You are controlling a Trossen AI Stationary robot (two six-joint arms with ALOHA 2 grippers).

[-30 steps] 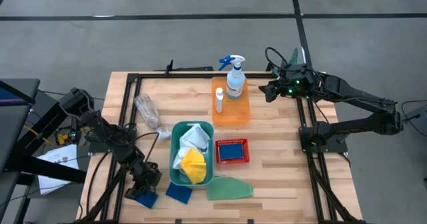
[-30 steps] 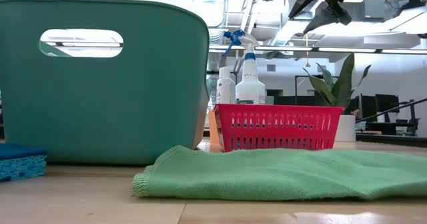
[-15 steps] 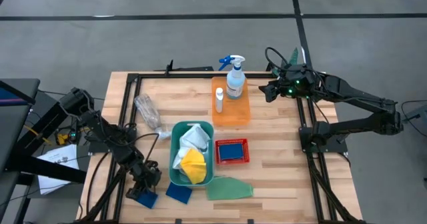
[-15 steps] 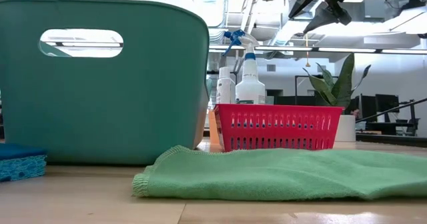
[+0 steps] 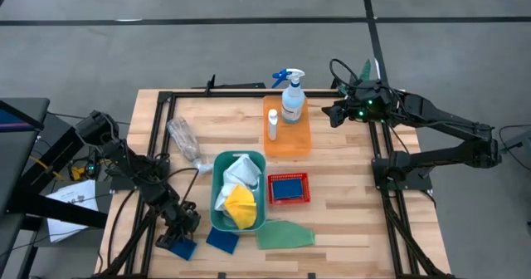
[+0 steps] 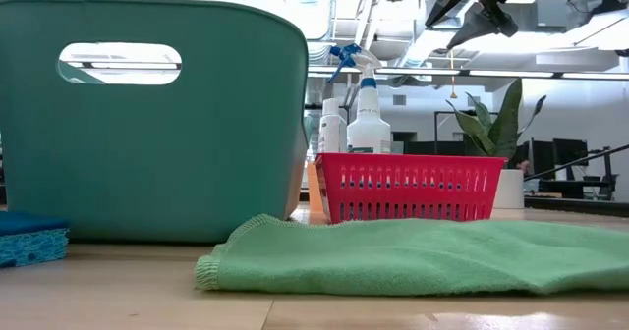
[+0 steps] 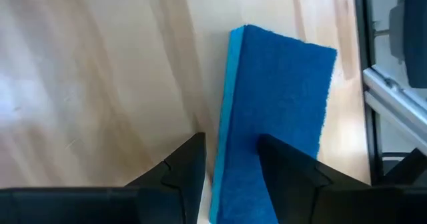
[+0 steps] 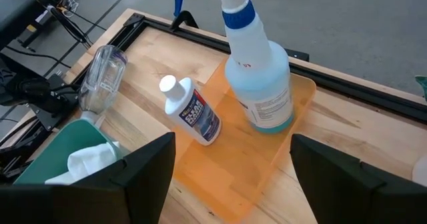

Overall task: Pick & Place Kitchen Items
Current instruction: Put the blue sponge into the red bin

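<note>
Meanwhile, the left gripper (image 7: 230,167) is part open at a blue sponge (image 7: 277,124) on the desk (image 5: 348,212).
Right gripper (image 8: 230,164) is hovering wide open, holding nothing, to the right of the orange tray (image 8: 250,157).

The whole surface (image 5: 332,221) is seen from straight above in the high view. It is crossed at its own level in the low view, close behind the green cloth (image 6: 413,256). A blue sponge (image 7: 277,124) is looked down on closely from the left wrist. The spray bottle (image 8: 257,77) is shared by the right wrist, low and high views.
</note>
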